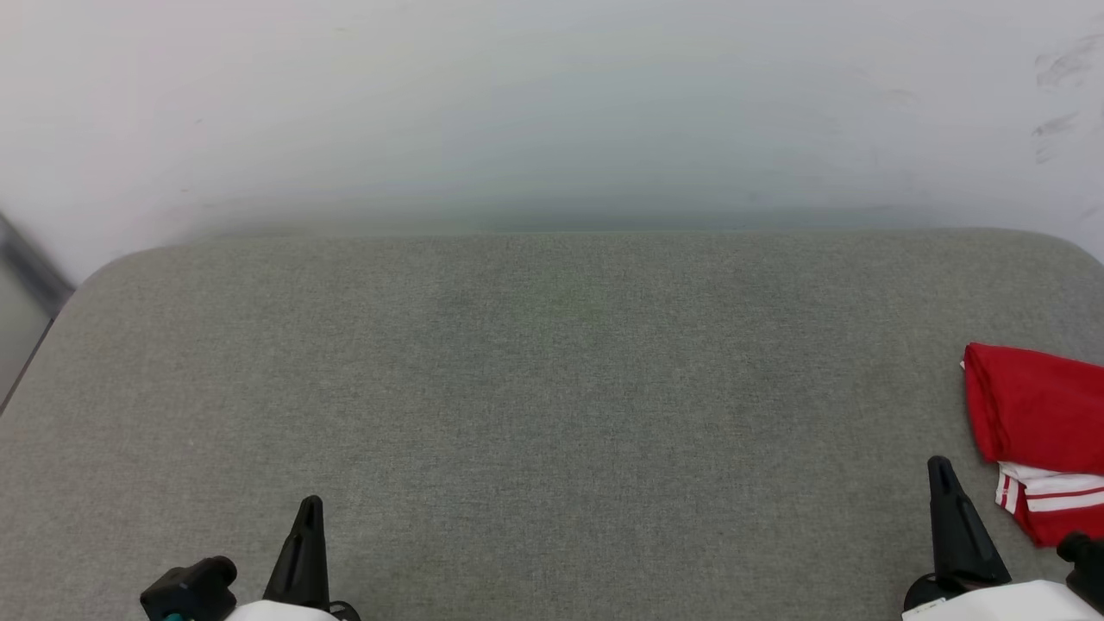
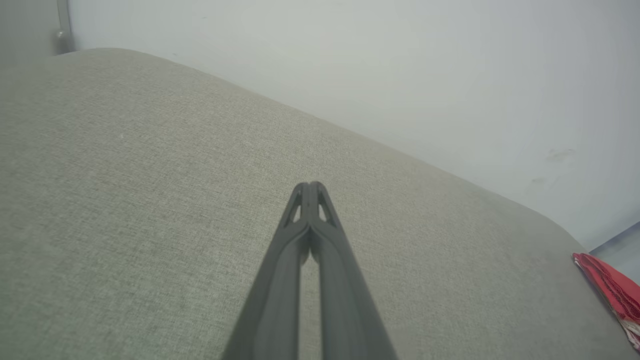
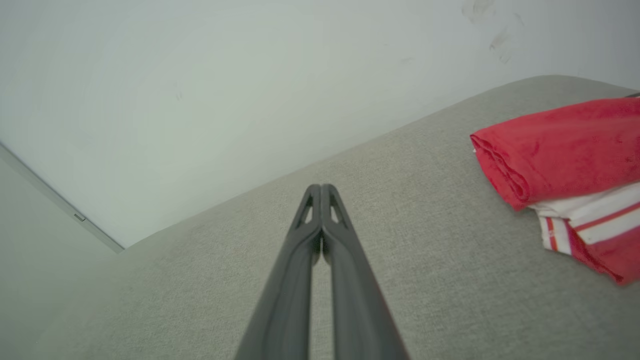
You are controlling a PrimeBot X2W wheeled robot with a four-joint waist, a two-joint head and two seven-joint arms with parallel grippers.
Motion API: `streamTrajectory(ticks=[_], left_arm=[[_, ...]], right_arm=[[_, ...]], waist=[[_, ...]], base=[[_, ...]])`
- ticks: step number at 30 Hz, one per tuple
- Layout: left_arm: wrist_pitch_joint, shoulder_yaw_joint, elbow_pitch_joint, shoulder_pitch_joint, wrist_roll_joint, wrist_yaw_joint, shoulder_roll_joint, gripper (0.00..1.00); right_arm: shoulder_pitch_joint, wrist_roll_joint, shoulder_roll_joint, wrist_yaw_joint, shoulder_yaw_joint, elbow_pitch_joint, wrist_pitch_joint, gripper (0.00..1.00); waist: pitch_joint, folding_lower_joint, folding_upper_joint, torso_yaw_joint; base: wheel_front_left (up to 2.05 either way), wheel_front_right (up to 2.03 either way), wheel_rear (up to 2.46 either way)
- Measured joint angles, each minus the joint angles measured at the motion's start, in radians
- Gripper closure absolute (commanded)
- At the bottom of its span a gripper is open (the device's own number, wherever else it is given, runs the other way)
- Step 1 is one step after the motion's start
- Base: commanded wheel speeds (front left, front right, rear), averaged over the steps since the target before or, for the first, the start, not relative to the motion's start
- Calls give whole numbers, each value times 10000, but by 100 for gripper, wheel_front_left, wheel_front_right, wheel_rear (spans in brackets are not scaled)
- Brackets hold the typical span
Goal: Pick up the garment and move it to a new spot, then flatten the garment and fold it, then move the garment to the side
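- The place looks like a plain indoor test room or a lab corner more than a furnished home. Which one exactly, I cannot tell.
- A wide pad (image 1: 552, 388) covered with grey woven cloth, with rounded corners, serves as the work surface.
- Directly behind the pad stands a bare pale wall (image 1: 552, 103).
- This wall carries some dark scuff marks (image 1: 1065, 65) at the upper right of the head view.
- A dark strip (image 1: 30, 259) runs slanted at the left edge, beside the pad. What it is, I cannot tell.
- A folded red and white garment (image 1: 1035, 405), a household thing, lies on the right end of the pad.
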Motion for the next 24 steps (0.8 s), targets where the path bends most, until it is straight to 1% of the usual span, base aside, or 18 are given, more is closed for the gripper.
streamTrajectory(ticks=[13,24], left_arm=[[522,205,259,-386,-2144,-127,0,100],[892,311,435,-729,-3722,-224,-2,100]], right_arm=[[-333,2090,-19,0,2,276,483,100],[-689,3601,-31,-2,-6,470,838,100]], waist=[[44,0,0,-25],[81,0,0,-45]], base=[[0,0,0],[0,0,0]])
